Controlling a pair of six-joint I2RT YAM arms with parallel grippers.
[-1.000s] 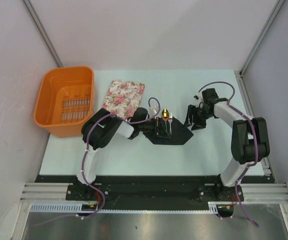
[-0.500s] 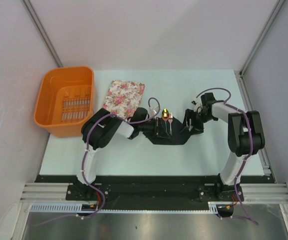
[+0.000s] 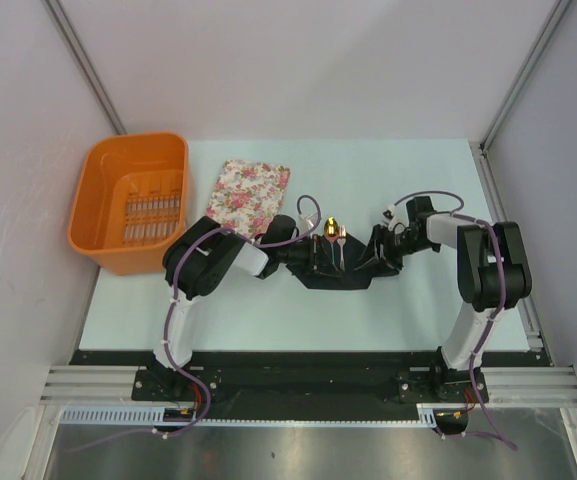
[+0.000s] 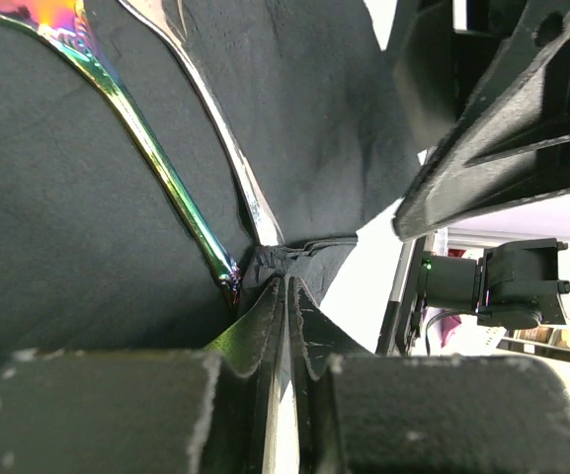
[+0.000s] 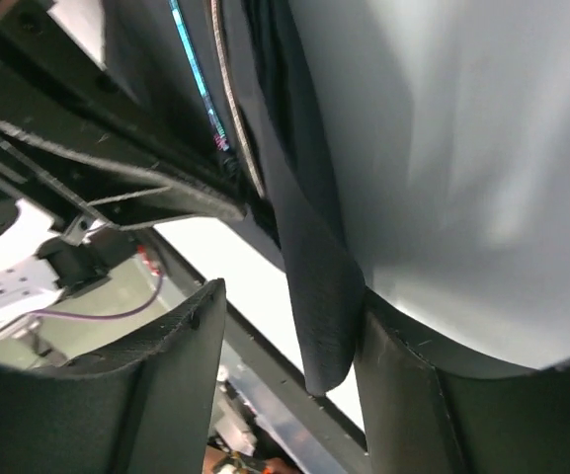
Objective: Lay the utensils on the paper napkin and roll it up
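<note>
Pale table (image 3: 418, 180), grey walls on three sides. Far left: orange basket (image 3: 93, 200), with a floral cloth (image 3: 249, 197) just beside it. Centre: black napkin (image 3: 343, 277) on the table, its edges rumpled. Utensils (image 3: 331, 232) lie side by side on the napkin's far part, heads pointing away from the arm bases. Left gripper (image 3: 313, 262) sits low at the napkin's near middle, fingers pressed together on a pinched fold of the sheet, close to the handle ends. Right gripper (image 3: 376, 262) is at the right edge, fingers spread, with a raised flap of napkin between them, not clamped.
</note>
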